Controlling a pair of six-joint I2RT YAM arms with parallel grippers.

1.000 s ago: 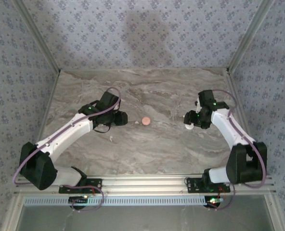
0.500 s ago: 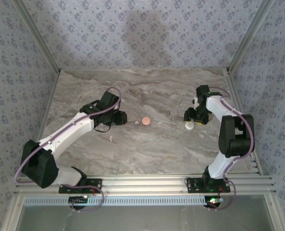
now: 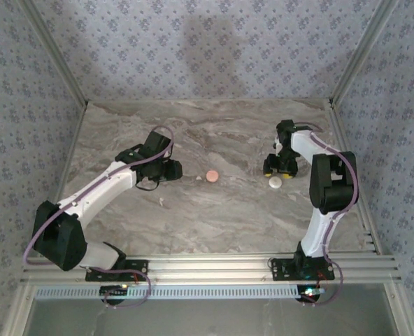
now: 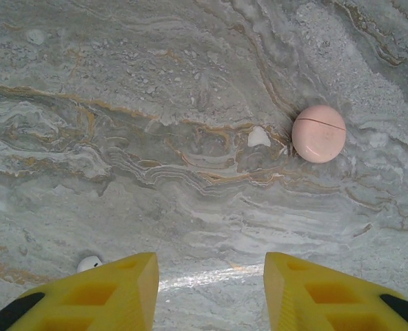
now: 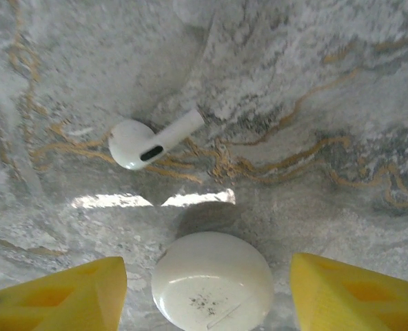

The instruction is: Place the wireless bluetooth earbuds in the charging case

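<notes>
Right tool [image 5: 205,265], part open and empty, framing white case [image 5: 213,284]; earbud [image 5: 156,141] on desk [image 5: 314,103] just beyond case. Probably light, smooth, slippery: pinch across stem. Left tool [image 4: 209,269] open, empty.

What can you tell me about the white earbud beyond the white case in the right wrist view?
The white earbud looks like glossy plastic: a rounded head at the left, with a dark oval slot, and a straight stem pointing up and right. It lies on its side on the marbled table. Nothing else touches it; the round white case sits apart, nearer the camera.
</notes>
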